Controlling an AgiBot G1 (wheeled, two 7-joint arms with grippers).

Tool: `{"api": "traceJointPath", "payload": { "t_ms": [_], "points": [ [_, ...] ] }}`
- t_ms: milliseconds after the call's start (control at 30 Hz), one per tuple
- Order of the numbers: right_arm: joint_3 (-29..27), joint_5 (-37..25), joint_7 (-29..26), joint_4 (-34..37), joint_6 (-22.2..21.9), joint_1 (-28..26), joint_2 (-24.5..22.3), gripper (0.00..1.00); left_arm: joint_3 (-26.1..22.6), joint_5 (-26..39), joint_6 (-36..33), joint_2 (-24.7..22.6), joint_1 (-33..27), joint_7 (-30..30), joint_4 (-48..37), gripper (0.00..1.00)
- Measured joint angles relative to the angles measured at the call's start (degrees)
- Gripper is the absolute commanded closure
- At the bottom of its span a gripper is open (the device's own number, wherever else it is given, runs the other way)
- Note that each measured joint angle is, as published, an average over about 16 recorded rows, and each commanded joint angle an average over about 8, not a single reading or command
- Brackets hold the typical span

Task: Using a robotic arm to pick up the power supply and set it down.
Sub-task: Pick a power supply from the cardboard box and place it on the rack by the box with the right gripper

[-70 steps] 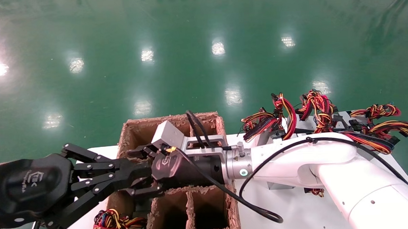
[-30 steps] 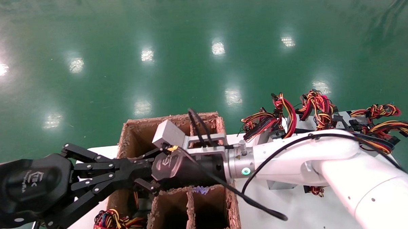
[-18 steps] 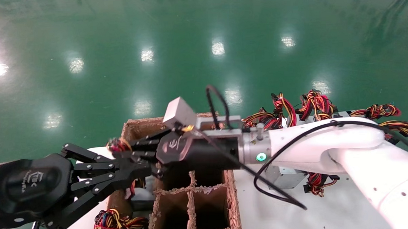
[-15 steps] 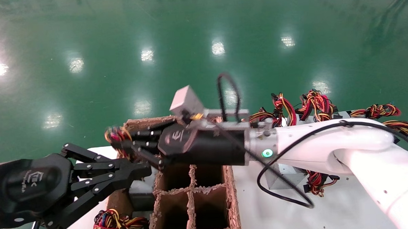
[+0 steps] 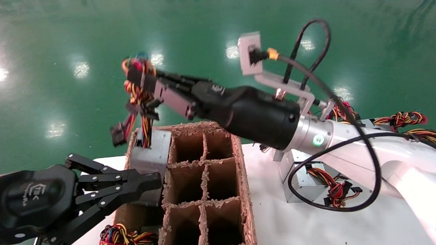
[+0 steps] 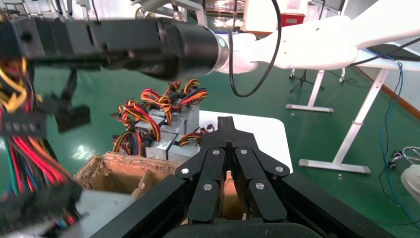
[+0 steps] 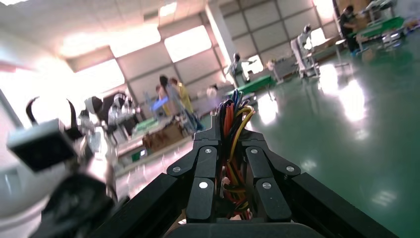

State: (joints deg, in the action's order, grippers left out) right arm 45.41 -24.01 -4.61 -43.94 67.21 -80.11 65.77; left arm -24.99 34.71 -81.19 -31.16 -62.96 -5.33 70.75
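My right gripper (image 5: 141, 78) is raised above the far left corner of the cardboard crate (image 5: 246, 194) and is shut on the power supply's wire bundle (image 5: 137, 103). The wires run between its fingers in the right wrist view (image 7: 232, 134). The silver-grey power supply box (image 5: 152, 153) hangs below the wires, partly risen out of the crate's left column. My left gripper (image 5: 153, 181) is shut and empty, high over the crate's left side, just in front of the box. In the left wrist view its tips (image 6: 226, 124) point level across the crate.
The crate has several open brown compartments. More power supplies (image 5: 307, 184) with red and yellow wire tails (image 5: 406, 125) lie on the white table (image 5: 316, 224) to the right. Another wire bundle (image 5: 117, 238) lies by the crate's near left corner. Green floor lies beyond.
My right gripper closed on the wires inside the crate, then rose and tilted upward, drawing the power supply up out of the left column. The left arm has stayed put.
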Motion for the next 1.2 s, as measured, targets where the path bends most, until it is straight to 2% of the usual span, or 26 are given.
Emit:
{"api": "traceJointPath", "payload": {
  "t_ms": [333,633,933,1200],
  "points": [
    [-5.0,5.96,-0.03,-1.72,-3.16,-0.53,-1.33,1.0,0.0,0.0,0.0,0.0,0.0,0.0,0.0,1.0],
    [-10.07,9.41,2.49,-6.23,-9.73,0.23,-6.08,1.0,0.0,0.0,0.0,0.0,0.0,0.0,0.0,1.0],
    [-16.54,12.61,5.07,-17.02,-20.51,5.79,-16.39,1.0,0.0,0.0,0.0,0.0,0.0,0.0,0.0,1.0],
    [-24.62,16.55,7.37,-27.79,-31.28,16.46,-28.81,1.0,0.0,0.0,0.0,0.0,0.0,0.0,0.0,1.0]
  ]
}}
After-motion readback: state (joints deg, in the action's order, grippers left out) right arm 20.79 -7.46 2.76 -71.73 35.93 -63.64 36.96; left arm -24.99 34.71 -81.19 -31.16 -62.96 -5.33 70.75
